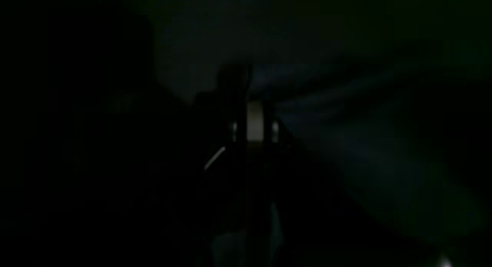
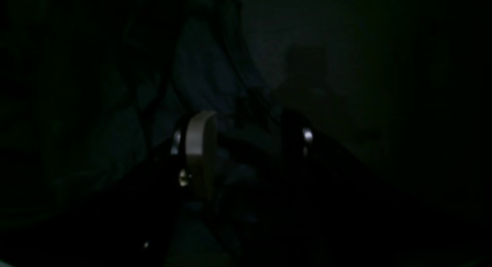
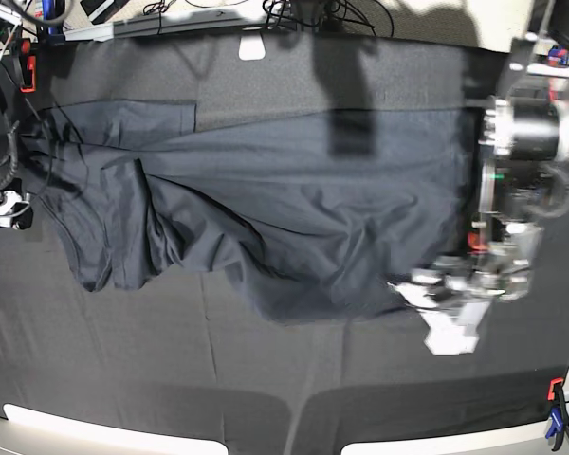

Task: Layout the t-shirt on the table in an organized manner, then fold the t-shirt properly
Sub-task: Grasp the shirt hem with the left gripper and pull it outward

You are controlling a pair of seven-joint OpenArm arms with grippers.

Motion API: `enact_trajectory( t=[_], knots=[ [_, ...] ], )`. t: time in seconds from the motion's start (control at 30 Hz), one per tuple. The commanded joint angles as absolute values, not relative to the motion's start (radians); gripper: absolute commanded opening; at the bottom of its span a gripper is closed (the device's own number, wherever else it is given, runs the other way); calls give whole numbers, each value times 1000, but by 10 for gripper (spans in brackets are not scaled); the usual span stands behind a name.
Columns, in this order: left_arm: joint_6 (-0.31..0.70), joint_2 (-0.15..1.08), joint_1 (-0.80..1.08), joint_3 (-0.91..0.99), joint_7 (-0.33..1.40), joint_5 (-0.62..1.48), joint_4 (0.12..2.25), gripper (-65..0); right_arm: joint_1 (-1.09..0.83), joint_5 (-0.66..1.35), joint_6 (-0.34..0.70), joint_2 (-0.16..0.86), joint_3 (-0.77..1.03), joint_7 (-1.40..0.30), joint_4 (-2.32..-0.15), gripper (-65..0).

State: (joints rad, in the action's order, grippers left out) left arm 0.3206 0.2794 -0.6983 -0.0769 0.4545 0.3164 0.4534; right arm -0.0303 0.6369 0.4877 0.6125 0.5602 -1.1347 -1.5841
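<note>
With the t-shirt (image 3: 294, 209) only half spread on the surface (image 3: 266, 379), its hem was pinched beneath the closed left pincer (image 3: 419, 287), a smoothing outward pull judged next, the right pincer (image 2: 246, 144) held wide.

A dark navy-grey short-sleeved cotton t-shirt (image 3: 294, 209) lies spread sideways across the wide black-clothed table (image 3: 171, 370). Its left part is bunched and creased; the right part lies flatter.

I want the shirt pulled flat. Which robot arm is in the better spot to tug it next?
The left arm, probably. Its left gripper is shut right at the t-shirt corner on the table, though blur hides whether cloth is pinched. The right gripper is open over bunched cloth.
</note>
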Motion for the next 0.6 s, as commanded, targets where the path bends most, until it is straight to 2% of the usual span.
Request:
enact_trajectory(
  t=[0.0,0.33,0.5,0.53,0.57],
  knots=[
    [283,306,-734,-73,424,286,466,-650,-14,671,495,640,569,-1114,-1601,-381],
    [56,443,-734,-73,275,225,481,-650,-14,719,495,640,569,-1098,-1601,-381],
    [45,466,-734,-74,308,229,503,-650,-9,718,505,620,566,-1056,-1601,-380],
    [46,465,-734,-74,324,229,509,-628,0,718,520,606,561,-1050,-1601,-380],
    [50,464,-734,-74,339,229,519,-571,10,718,536,590,553,-1047,-1600,-380]
  ],
)
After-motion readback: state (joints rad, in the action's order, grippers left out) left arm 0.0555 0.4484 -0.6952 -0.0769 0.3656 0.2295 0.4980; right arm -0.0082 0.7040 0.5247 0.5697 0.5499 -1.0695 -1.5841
